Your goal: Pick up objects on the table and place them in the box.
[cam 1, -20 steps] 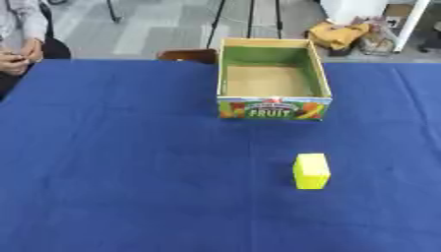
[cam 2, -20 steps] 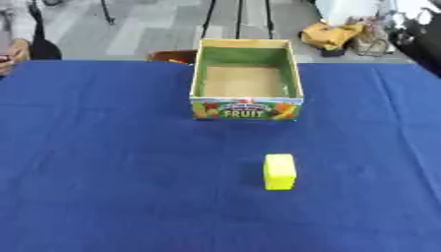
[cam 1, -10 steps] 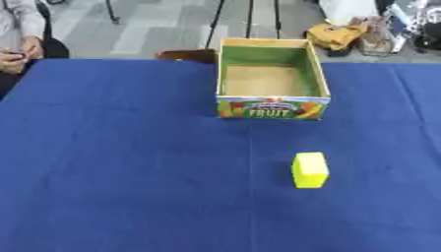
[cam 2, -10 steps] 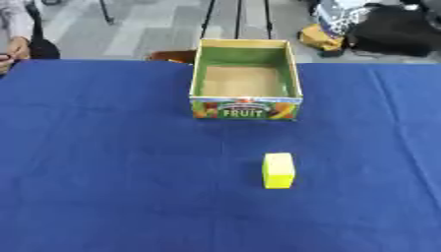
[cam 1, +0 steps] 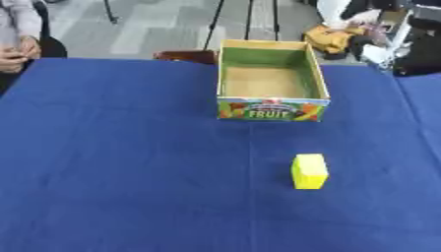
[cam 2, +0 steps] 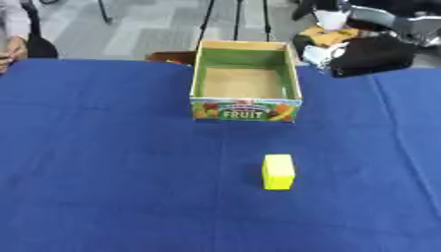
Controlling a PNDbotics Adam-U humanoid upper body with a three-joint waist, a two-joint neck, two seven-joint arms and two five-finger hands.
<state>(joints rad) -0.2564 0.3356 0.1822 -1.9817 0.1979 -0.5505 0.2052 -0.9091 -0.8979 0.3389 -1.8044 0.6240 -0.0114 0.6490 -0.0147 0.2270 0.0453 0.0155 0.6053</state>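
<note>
A yellow block (cam 2: 278, 171) stands on the blue desk (cam 2: 103, 162). Past it, well apart, sits an open cardboard box (cam 2: 245, 81). The box has green walls inside, a brown floor, and fruit pictures with the word FRUIT on its front. Nothing is in the box. A black robot arm (cam 2: 379, 44) with a silver part comes in at the top right corner, above the desk's far edge.
</note>
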